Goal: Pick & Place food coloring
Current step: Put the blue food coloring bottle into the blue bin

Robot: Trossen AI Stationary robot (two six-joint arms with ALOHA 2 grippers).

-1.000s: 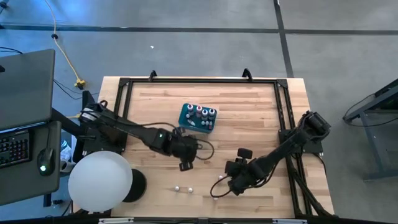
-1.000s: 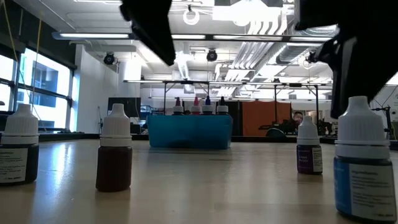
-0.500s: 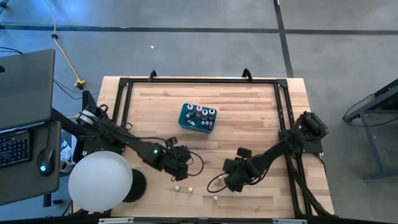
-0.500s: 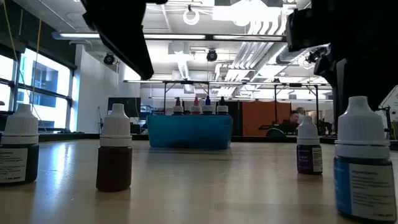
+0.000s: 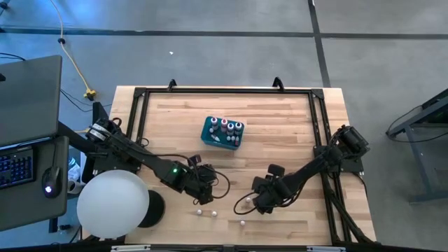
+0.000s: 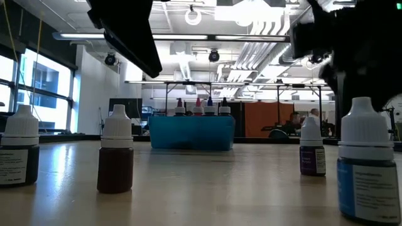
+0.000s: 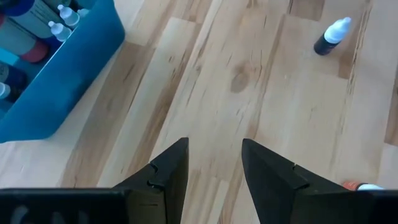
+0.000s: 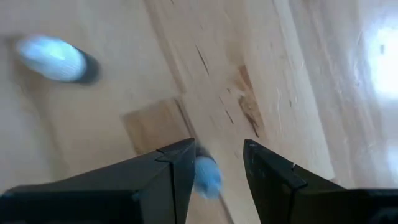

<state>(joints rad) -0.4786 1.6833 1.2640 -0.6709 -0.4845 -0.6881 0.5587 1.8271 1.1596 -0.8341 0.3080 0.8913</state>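
On the pale wooden plank table (image 5: 280, 119), the teal rectangular plastic box (image 5: 222, 132) near the middle holds several white-capped food coloring bottles (image 5: 227, 126). 4 more (image 5: 199, 211) stand loose by the front edge. The left gripper (image 5: 204, 197) and right gripper (image 5: 257, 204) hover above these, fingers apart, holding nothing.

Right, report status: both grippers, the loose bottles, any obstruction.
Left gripper open, empty, above bare wood. Right gripper open, poised over a white-capped bottle. Other bottles loose at the table's near edge; more in the teal box. No obstruction seen.
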